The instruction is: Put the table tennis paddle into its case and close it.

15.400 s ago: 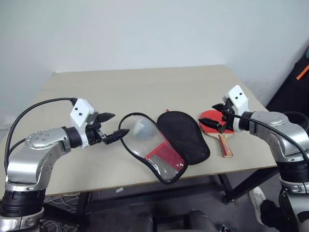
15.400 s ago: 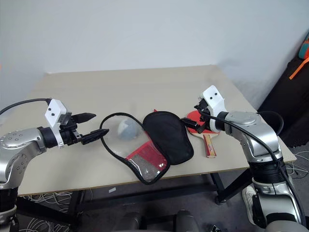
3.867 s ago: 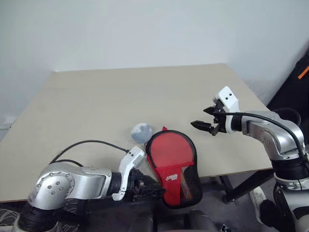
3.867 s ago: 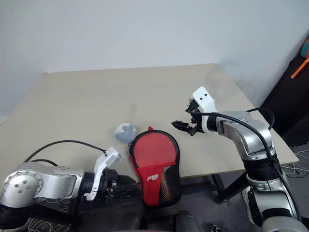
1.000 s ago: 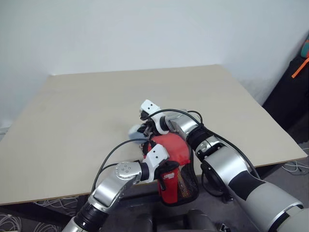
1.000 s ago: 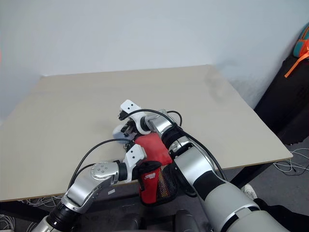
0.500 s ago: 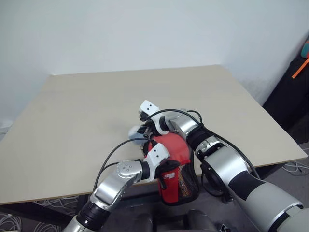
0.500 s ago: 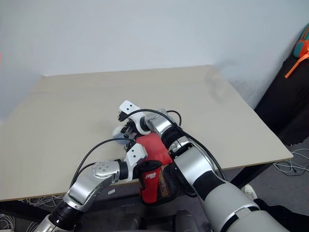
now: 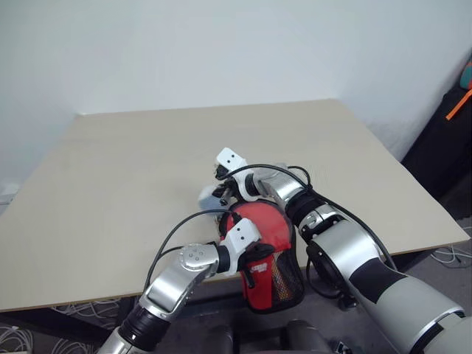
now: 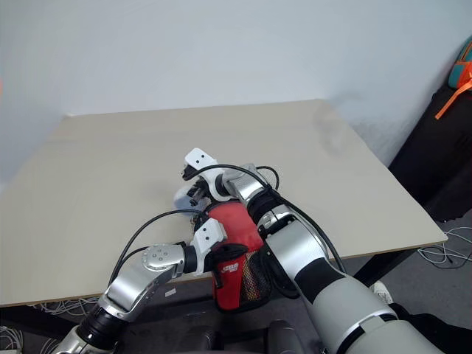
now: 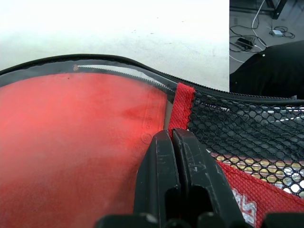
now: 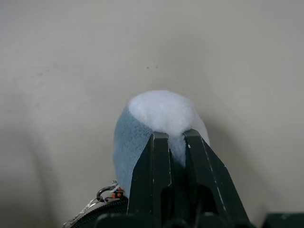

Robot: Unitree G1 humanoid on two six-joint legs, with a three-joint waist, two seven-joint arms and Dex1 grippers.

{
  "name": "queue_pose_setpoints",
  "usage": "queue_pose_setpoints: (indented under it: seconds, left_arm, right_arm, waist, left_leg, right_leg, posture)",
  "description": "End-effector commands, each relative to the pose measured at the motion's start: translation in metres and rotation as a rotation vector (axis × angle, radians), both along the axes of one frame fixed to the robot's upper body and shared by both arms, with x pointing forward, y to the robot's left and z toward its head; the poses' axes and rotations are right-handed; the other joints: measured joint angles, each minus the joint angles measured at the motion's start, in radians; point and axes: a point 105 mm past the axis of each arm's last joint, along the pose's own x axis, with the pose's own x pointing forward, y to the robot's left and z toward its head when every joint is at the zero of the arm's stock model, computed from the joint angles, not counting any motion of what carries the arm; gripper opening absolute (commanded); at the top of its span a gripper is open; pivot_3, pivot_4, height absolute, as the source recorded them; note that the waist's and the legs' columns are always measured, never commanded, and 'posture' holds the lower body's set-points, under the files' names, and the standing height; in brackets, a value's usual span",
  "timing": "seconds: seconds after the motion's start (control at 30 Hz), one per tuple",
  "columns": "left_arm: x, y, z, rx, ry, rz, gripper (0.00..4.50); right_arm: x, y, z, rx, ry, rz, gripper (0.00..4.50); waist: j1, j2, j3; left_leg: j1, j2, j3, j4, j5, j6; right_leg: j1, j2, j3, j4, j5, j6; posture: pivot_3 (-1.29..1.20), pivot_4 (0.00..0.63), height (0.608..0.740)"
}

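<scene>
Left pincer: the left pincer [image 11: 172, 135] has its fingers pressed together, tips lying on the case [image 9: 276, 276] where the red band [image 11: 180, 107] divides the clear side from the mesh [image 11: 247, 123]. Whether a fold of fabric sits between them cannot be made out.
Right pincer: the right pincer [image 12: 172, 137] is also pressed together, at the case's round far end. Its tips grip the pale lump [image 12: 156, 114] just beyond the case's rim.
Zipper pull: the zipper pull [image 12: 107, 194] lies at the case's rim, just beside the right fingers and not between them.
Paddle: the paddle [image 9: 265, 225] is inside the case, its red face showing through the clear side.
Case: its round end rests on the table [image 9: 133, 162] and its mesh end hangs over the near edge.
What changed: fifteen seconds ago the case lay spread open with the paddle beside it. Four seconds ago the paddle was already inside and the right pincer hung spread, well apart from the case. Now that pincer is at the case's far end, and over the last second it has closed and shifted slightly.
Meaning for the task: the loading looks done and only the closing remains. How far the zipper already runs round the case cannot be told. The right pincer can probably draw the pull by the lump it holds.
</scene>
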Motion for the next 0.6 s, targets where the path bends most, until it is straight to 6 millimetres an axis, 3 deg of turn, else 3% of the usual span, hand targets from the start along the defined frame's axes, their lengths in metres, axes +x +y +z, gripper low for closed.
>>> queue_pose_setpoints:
  seconds: [0.03, 0.6]
  left_arm:
    - [-0.002, 0.010, -0.025, 0.078, 0.073, 0.044, 0.00]
    - [-0.002, 0.008, -0.027, 0.073, 0.086, 0.060, 0.00]
  right_arm:
    - [0.014, 0.004, 0.032, 0.023, -0.132, -0.034, 0.01]
    - [0.039, -0.018, 0.031, -0.081, -0.286, -0.214, 0.01]
  waist:
    - [0.000, 0.000, 0.000]
    - [0.001, 0.000, 0.000]
  left_leg:
    - [0.000, 0.000, 0.000, 0.000, 0.000, 0.000]
    - [0.000, 0.000, 0.000, 0.000, 0.000, 0.000]
  right_leg:
    - [0.000, 0.000, 0.000, 0.000, 0.000, 0.000]
    - [0.000, 0.000, 0.000, 0.000, 0.000, 0.000]
  posture:
    - [0.00, 0.000, 0.740]
    - [0.00, 0.000, 0.740]
